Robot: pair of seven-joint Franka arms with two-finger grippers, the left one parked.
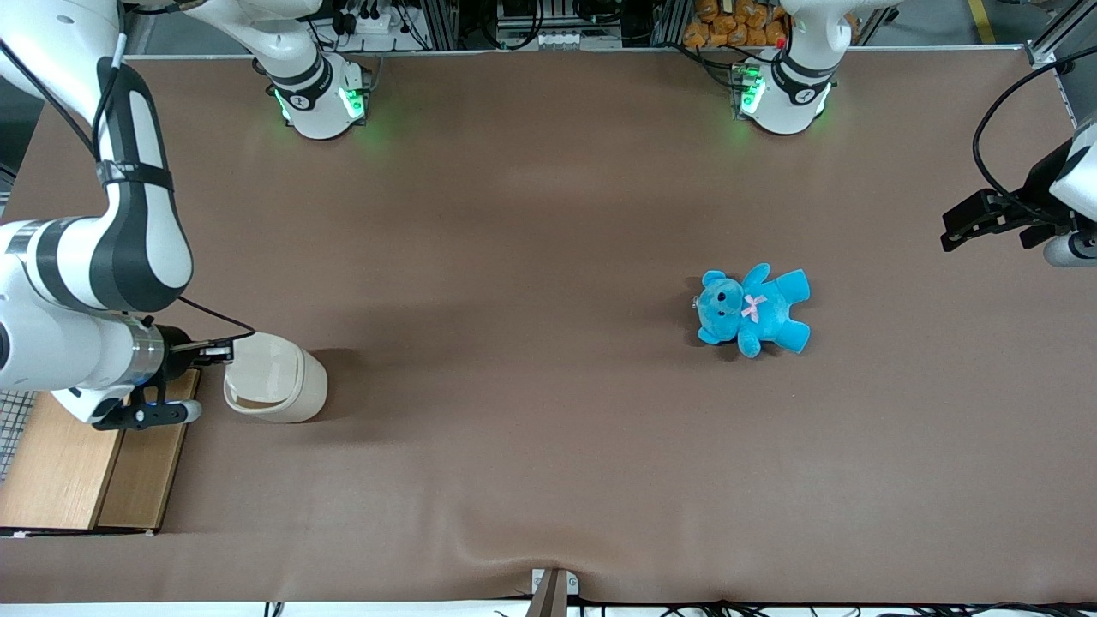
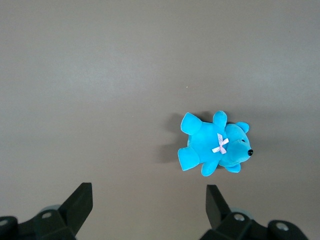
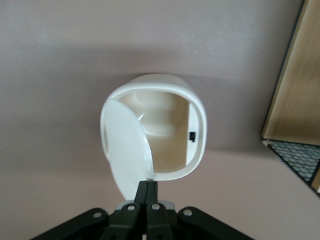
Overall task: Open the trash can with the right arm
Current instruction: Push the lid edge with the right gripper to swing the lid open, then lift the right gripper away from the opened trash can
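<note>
Front view: The brown counter (image 1: 548,214) carries the trash can (image 1: 283,381), a small cream-white bin lying toward the working arm's end. The right arm (image 1: 103,257), white with black joint bands, reaches in above that end, and its claw (image 1: 221,350) sits at the rim of the trash can, touching it. A thin black cable (image 1: 218,317) runs from the arm to the claw. A wooden-topped crate (image 1: 86,463) stands just beside the trash can, nearer the counter's edge at the working arm's end and partly under the wrist. A blue teddy (image 1: 752,310) with a pink bow lies well apart from the trash can, toward the parked arm's end.

Left wrist view: The blue teddy (image 2: 215,147) lies on its back on the bare counter (image 2: 100,75), its pink bow facing up.

Right wrist view: The trash can (image 3: 165,95) faces the camera with its mouth exposed and its pale interior visible. Its lid (image 3: 127,145) is swung out to one side, hinged along one edge of the opening. The claw (image 3: 147,190) has its two black fingers pressed together, narrow, clamped on the lid's edge at the rim. A small dark latch (image 3: 192,136) shows on the inner wall. The wooden-topped crate (image 3: 295,90) stands near the trash can, apart from it.
</note>
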